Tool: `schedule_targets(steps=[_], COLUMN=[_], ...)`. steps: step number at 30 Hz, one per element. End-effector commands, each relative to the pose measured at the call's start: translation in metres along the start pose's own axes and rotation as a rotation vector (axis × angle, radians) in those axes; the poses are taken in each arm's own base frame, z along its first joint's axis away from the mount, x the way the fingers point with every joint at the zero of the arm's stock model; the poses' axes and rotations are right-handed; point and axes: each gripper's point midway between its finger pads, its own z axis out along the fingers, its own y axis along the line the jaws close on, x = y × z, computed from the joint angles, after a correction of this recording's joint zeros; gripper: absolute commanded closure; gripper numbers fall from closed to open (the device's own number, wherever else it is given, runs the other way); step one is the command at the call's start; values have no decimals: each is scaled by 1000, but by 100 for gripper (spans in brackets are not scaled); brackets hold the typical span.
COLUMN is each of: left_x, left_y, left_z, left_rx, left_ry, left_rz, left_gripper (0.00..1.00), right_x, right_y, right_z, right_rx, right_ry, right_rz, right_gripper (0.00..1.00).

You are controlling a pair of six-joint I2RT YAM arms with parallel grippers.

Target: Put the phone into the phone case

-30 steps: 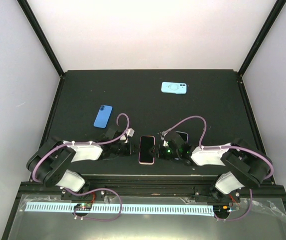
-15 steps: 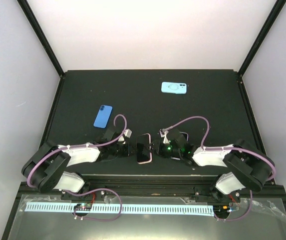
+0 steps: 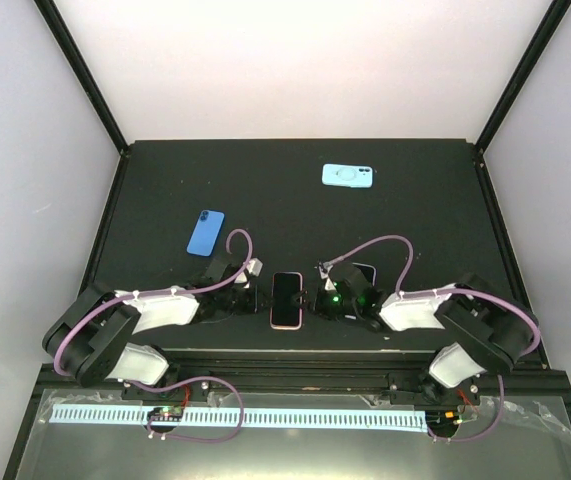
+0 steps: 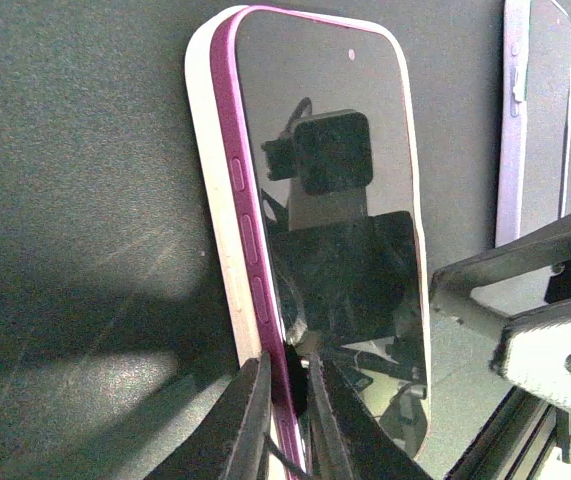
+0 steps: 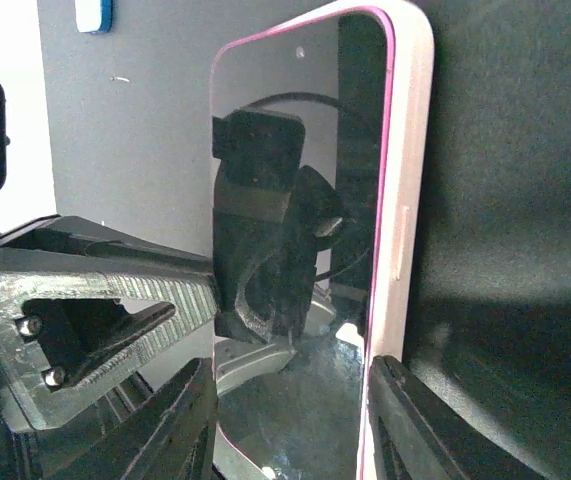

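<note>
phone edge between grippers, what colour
The phone has a magenta edge, clearest in the left wrist view.

A black table point(image 3: 425, 215) fills the middle of the top view, with white walls point(image 3: 295, 70) behind it. At upper left of the table lies a blue slab point(image 3: 205, 232), perhaps a phone or a case. At upper right lies a pale blue case point(image 3: 347, 176) with a ring on it. A lavender phone point(image 4: 535, 120) lies flat near the centre. A white slotted strip point(image 3: 295, 417) crosses the bottom.

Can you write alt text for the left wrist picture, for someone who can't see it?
A dark-screened phone with magenta sides sits in a pale case on a black table; the left gripper pinches its near edge. Another phone lies nearby.
</note>
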Motion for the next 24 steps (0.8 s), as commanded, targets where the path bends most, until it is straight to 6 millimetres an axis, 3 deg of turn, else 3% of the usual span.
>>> schedule_targets(steps=[1, 14, 18, 24], left_x=[13, 11, 8, 8], left_y=[9, 14, 19, 22], left_z=[2, 2, 2, 1], left_rx=[-18, -26, -25, -21], left_ry=[49, 47, 21, 21], left_rz=[-1, -7, -36, -48], left_gripper=[87, 88, 89, 89], right_x=[-15, -13, -9, -8], right_y=[-3, -12, 18, 62], right_z=[-9, 19, 22, 9], right_rx=[87, 118, -33, -219], right_ry=[-69, 0, 37, 46], right_rz=[-71, -64, -75, -79], right_gripper=[57, 50, 50, 49])
